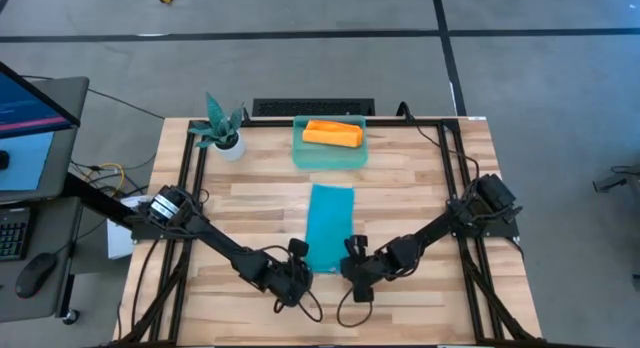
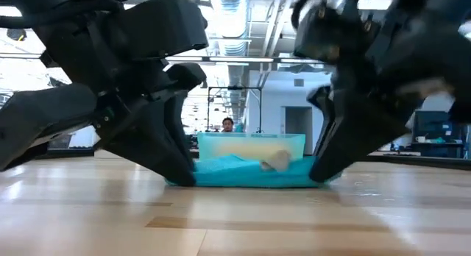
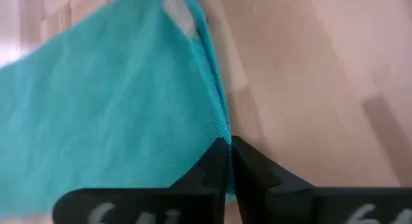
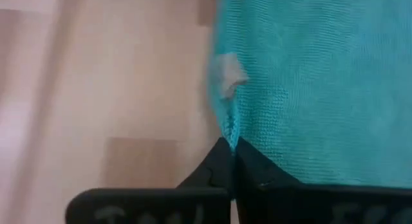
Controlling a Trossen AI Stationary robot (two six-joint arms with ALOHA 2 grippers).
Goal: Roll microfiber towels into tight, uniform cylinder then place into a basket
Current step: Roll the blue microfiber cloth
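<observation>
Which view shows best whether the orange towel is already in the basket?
The high view: the rolled orange towel lies inside the basket, seen whole from above. The low view shows only a pale shape through the basket's wall, behind the teal towel. Neither wrist view shows it.

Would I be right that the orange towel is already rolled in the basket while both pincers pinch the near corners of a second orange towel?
Not quite: the pinched towel is teal, as the high view shows. The orange towel is rolled in the basket, and the left pincer and right pincer pinch the teal towel's near corners.
</observation>
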